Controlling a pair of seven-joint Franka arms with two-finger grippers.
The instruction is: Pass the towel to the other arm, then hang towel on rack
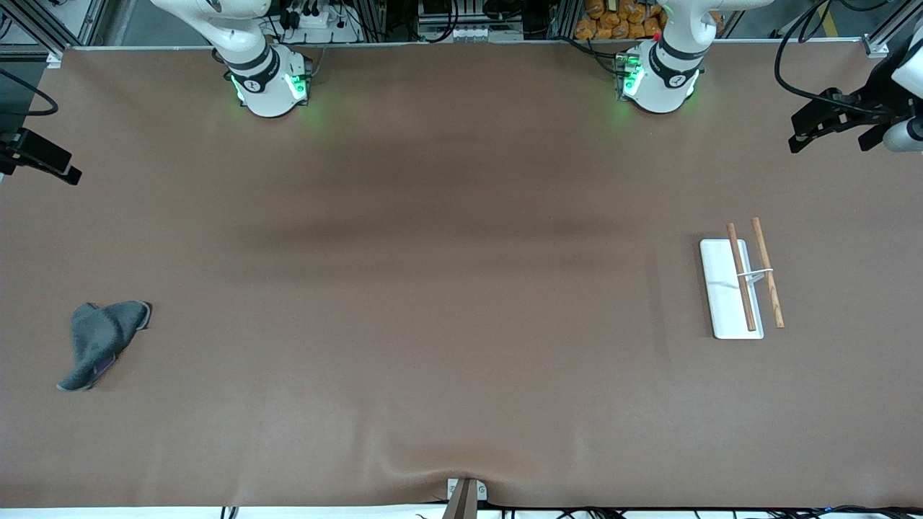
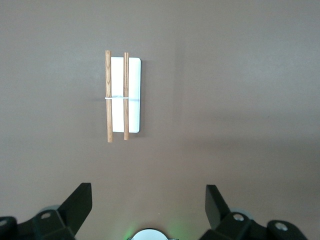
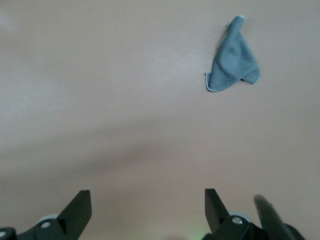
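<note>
You see both grippers high over the bench [image 1: 461, 360] with jaws spread, holding nothing — left gripper [image 2: 148, 200] over the rack [image 1: 730, 288], right gripper [image 3: 148, 202] apart from it. The towel [image 1: 101, 340] lies crumpled, well apart from the rack — at the right arm's end.

Brown table [image 1: 461, 324] (aluminium-framed edge)

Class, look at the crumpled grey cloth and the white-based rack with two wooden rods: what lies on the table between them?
Nothing: in the front view only bare brown table stretches between the crumpled dark grey towel and the white-based wooden-rod rack.
</note>
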